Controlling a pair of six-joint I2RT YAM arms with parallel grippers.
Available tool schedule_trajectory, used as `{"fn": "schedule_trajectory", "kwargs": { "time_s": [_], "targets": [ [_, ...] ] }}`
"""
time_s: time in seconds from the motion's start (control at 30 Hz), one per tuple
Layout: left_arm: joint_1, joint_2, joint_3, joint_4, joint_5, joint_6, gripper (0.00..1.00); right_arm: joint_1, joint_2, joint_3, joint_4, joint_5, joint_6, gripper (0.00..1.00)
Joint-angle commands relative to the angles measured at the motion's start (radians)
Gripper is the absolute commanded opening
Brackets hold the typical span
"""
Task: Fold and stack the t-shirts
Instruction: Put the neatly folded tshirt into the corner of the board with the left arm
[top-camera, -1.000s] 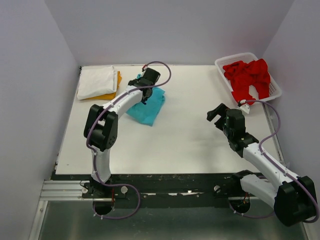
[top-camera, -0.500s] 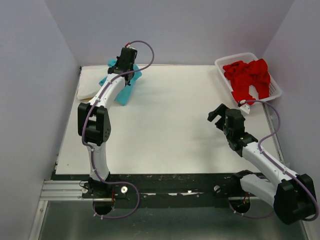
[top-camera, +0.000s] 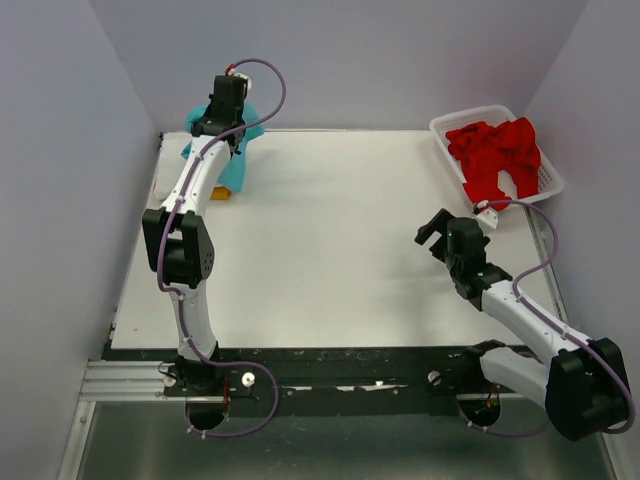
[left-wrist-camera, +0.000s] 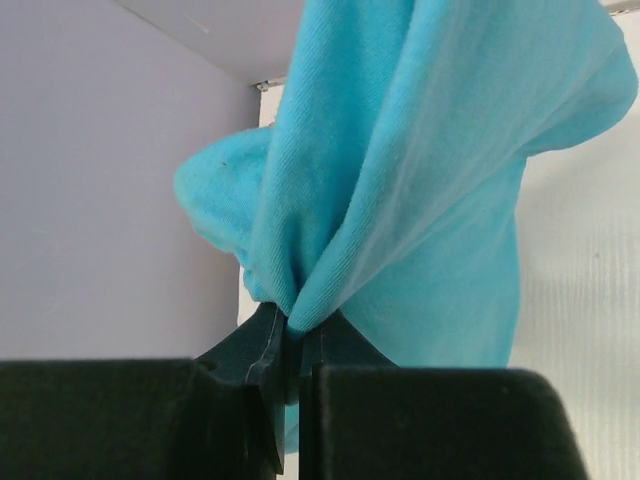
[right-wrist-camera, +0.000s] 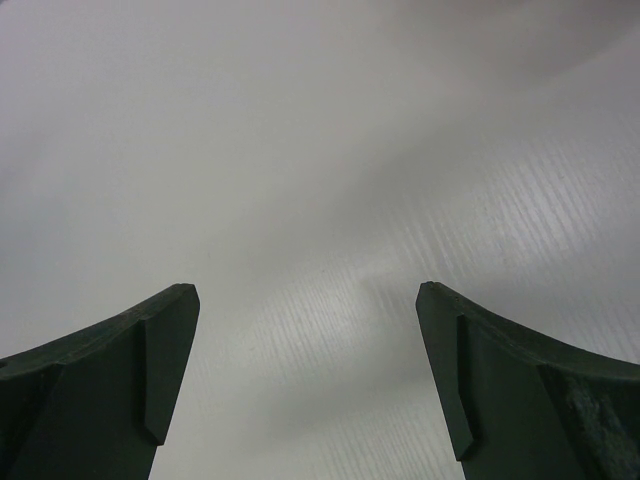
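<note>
Left hand (left-wrist-camera: 292, 335) pinches the turquoise t-shirt (left-wrist-camera: 420, 200); right hand (right-wrist-camera: 305, 295) gapes

Two arms: the left arm (top-camera: 195, 175) at long reach and clamped, the right arm (top-camera: 525, 315) bent low and open.
The left arm extends almost straight from its base toward the far left corner, wrist raised. The left end effector (left-wrist-camera: 290, 325) has its fingers pressed together on a gathered fold of the turquoise t-shirt (left-wrist-camera: 420, 180). The right arm is folded at the elbow, forearm angled toward the middle. The right end effector (right-wrist-camera: 305, 300) hangs over the counter (right-wrist-camera: 300, 150), fingers wide apart.
</note>
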Motion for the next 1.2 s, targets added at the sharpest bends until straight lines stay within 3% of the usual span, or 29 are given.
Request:
{"fn": "schedule_trajectory", "kwargs": {
  "time_s": [0.0,0.47,0.77,0.97,1.07,1.17],
  "targets": [
    [0.016,-0.032,0.077,-0.012,0.058,0.012,0.0,-0.001,0.007,0.026,-0.003,0.044,-0.014,1.0],
    [0.109,0.062,0.177,-0.059,0.166,0.038,0.0,0.0,0.021,0.024,-0.003,0.054,-0.006,1.0],
    [0.253,0.317,0.438,-0.254,0.385,-0.145,0.0,0.0,0.035,0.037,-0.042,0.063,0.003,1.0],
    [0.349,0.364,0.452,-0.303,0.465,-0.277,0.0,0.0,0.049,0.043,-0.059,0.076,0.01,1.0],
    [0.394,0.376,0.455,-0.309,0.572,-0.316,0.12,0.0,0.062,0.05,-0.064,0.069,0.017,1.0],
    [0.418,0.386,0.461,-0.293,0.598,-0.349,0.16,0.0,0.077,0.055,-0.073,0.059,0.024,1.0]
  ]
}}
